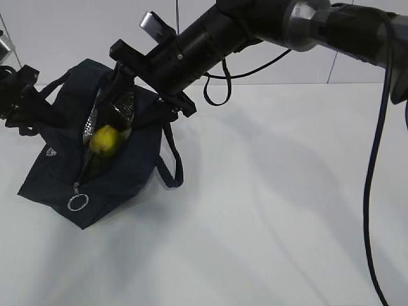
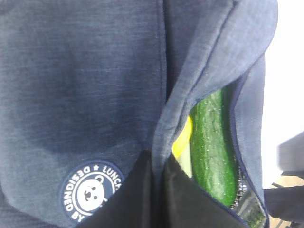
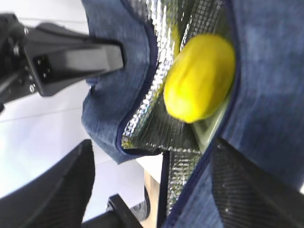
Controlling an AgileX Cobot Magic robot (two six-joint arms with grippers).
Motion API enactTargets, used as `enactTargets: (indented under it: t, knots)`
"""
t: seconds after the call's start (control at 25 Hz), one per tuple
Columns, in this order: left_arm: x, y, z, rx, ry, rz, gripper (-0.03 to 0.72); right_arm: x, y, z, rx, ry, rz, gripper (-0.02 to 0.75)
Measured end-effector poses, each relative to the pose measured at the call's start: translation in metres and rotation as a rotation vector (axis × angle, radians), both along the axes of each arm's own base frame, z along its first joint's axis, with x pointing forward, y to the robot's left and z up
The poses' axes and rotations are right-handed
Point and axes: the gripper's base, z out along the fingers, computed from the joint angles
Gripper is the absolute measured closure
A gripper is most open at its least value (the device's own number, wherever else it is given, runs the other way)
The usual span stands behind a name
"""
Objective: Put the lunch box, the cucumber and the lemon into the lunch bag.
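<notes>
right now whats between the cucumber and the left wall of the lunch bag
In the left wrist view, a strip of the lemon shows between the cucumber and the lunch bag flap. A pale edge beside it may be the lunch box, but that is unclear.

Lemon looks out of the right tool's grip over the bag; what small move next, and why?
Probably close the right tool on the edge of the lunch bag. Its jaws stand apart and the lemon already sits free in the silver-lined opening beside the cucumber.
</notes>
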Motion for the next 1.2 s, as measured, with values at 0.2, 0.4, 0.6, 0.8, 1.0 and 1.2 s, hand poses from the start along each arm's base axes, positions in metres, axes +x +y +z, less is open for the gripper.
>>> enactTargets:
  t: [0.2,0.4,0.6,0.8,1.0,1.2]
  knots:
    - [0.0,-0.003,0.003,-0.045,0.004,0.008,0.694,-0.003,0.0,0.004,0.009,-0.039,0.074,0.238]
    - [0.0,-0.003,0.003,-0.051,0.005,0.009,0.694,0.0,-0.001,0.028,-0.004,-0.133,0.075,0.269]
    - [0.0,-0.003,0.003,-0.053,0.004,0.01,0.694,0.013,-0.019,0.032,-0.268,-0.244,-0.029,0.273]
    - [0.0,-0.003,0.003,-0.054,0.006,0.011,0.694,0.019,-0.03,0.025,-0.4,-0.271,-0.071,0.274]
    - [0.0,-0.003,0.003,-0.053,0.005,0.012,0.694,0.024,-0.028,0.004,-0.428,-0.237,-0.062,0.274]
    - [0.001,-0.003,0.003,-0.052,0.004,0.014,0.694,0.027,-0.024,-0.014,-0.426,-0.194,-0.056,0.274]
